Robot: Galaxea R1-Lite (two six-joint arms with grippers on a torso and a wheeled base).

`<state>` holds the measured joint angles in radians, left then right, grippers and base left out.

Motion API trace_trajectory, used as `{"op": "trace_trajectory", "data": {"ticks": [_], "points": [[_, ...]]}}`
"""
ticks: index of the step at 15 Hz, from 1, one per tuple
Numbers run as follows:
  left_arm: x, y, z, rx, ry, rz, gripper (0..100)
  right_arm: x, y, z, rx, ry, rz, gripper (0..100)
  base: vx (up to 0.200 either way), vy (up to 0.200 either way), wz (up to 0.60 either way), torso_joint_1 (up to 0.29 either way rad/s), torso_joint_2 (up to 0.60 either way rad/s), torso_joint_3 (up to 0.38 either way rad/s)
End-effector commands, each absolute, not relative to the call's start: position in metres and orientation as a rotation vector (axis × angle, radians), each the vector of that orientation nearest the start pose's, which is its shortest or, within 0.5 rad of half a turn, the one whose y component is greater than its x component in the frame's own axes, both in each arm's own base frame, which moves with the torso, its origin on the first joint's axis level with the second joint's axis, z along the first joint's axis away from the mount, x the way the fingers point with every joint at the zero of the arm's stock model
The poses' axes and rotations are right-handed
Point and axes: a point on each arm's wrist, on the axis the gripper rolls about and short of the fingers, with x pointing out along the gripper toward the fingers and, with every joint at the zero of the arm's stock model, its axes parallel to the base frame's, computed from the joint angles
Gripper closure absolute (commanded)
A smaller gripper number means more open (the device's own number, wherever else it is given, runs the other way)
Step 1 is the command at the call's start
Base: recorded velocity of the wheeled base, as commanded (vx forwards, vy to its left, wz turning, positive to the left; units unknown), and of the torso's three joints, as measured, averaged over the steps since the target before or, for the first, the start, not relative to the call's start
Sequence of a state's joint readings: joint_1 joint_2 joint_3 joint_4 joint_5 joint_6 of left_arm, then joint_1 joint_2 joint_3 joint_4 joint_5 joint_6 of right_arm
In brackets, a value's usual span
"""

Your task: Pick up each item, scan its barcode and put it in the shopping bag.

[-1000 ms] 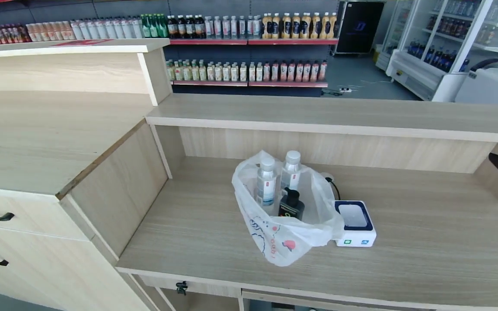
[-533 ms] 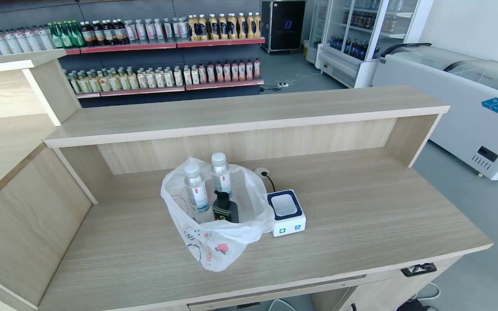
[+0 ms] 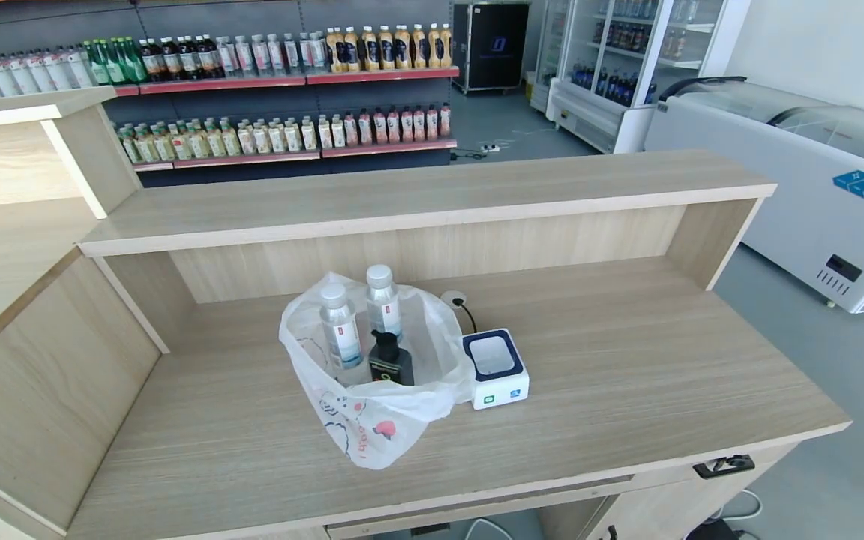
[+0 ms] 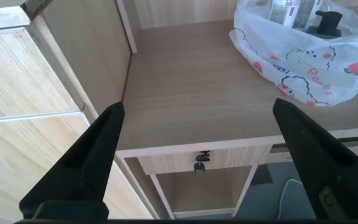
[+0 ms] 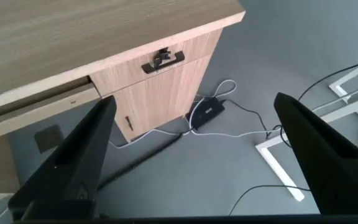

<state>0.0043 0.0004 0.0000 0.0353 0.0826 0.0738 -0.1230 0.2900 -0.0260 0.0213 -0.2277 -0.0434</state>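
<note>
head view: shopping bag (image 3: 372, 424) touches scanner (image 3: 497, 371) on counter (image 3: 627, 375)

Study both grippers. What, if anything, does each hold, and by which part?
Nothing is held. The left gripper and the right gripper are both open and empty; the bottles stand in the shopping bag.

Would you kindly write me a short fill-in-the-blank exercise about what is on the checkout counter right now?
1. The number of clear bottles standing in the shopping bag is ___.
2. The black pump bottle stands ___ the shopping bag.
3. On the counter, the scanner sits at the bag's ___ side, by the robot's own sides.
4. The left gripper and the right gripper are both ___.

Missing words: two; inside; right; open.
</note>
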Motion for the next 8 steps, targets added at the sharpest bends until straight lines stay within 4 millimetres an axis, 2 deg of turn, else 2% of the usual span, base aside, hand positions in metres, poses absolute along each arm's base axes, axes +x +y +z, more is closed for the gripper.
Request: {"op": "trace_trajectory", "data": {"ticks": [1, 8], "points": [[-0.0229, 0.0018, 0.0719, 0.075, 0.038, 0.086, 0, -0.0180, -0.0034, 0.0738, -0.035, 0.163, -0.301, 0, 0.000, 0.000, 0.00, 0.000, 0.00, 0.000], [-0.0229, 0.0018, 0.0719, 0.075, 0.038, 0.086, 0, -0.0180, -0.0034, 0.0739, -0.017, 0.159, -0.304, 0, 0.000, 0.000, 0.00, 0.000, 0.00, 0.000]]}}
